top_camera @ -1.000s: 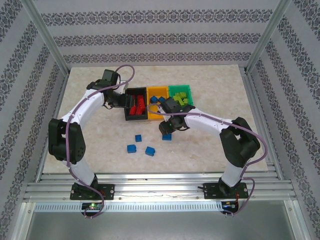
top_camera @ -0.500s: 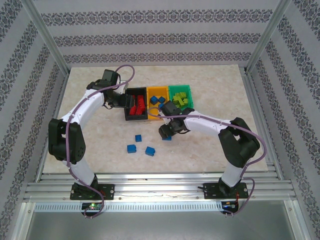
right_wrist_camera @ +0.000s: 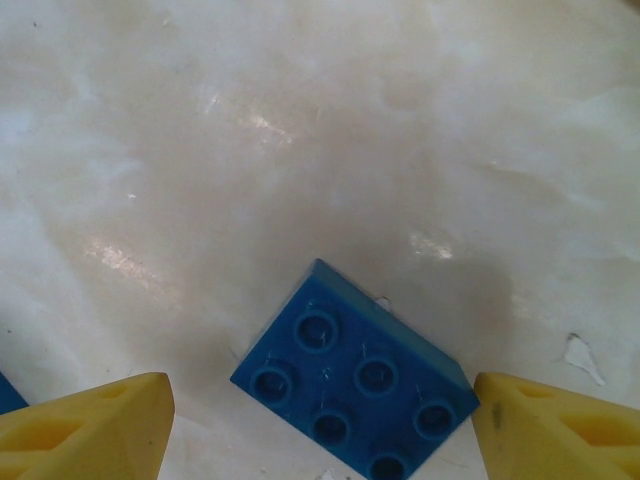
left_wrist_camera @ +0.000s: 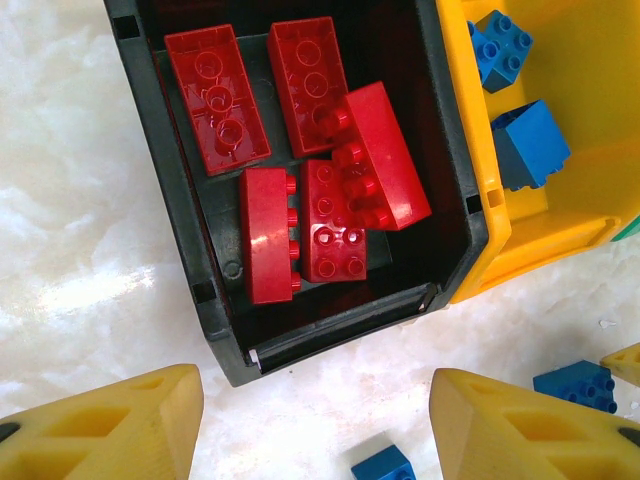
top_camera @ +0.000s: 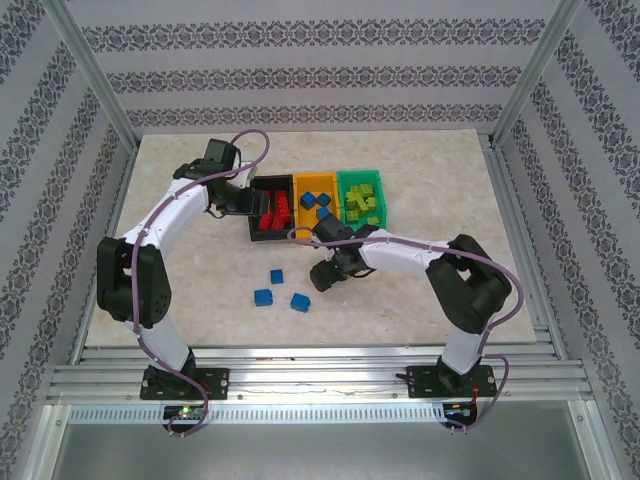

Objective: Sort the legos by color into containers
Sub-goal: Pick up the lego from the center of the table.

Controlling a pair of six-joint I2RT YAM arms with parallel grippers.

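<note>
My right gripper point(top_camera: 323, 276) point(right_wrist_camera: 320, 445) is open and hangs low over a blue six-stud lego point(right_wrist_camera: 355, 385), which lies flat on the table between its yellow fingers point(right_wrist_camera: 85, 430). My left gripper point(top_camera: 264, 208) point(left_wrist_camera: 315, 440) is open and empty above the black bin point(top_camera: 254, 213) point(left_wrist_camera: 160, 130), which holds several red legos point(left_wrist_camera: 330, 190). The orange-yellow bin point(top_camera: 316, 225) point(left_wrist_camera: 540, 240) holds blue legos point(left_wrist_camera: 528, 140). The green bin point(top_camera: 360, 178) holds lime legos point(top_camera: 360, 203). Three more blue legos point(top_camera: 277, 276) point(top_camera: 263, 297) point(top_camera: 300, 301) lie loose on the table.
The three bins stand side by side at the table's middle back. Metal frame posts rise at the table's corners, and patterned walls close in the sides and back. A blue lego point(left_wrist_camera: 577, 385) lies beyond the yellow bin's end in the left wrist view.
My right gripper has moved left and toward the near edge, down over the blue lego. The left arm has not moved.
</note>
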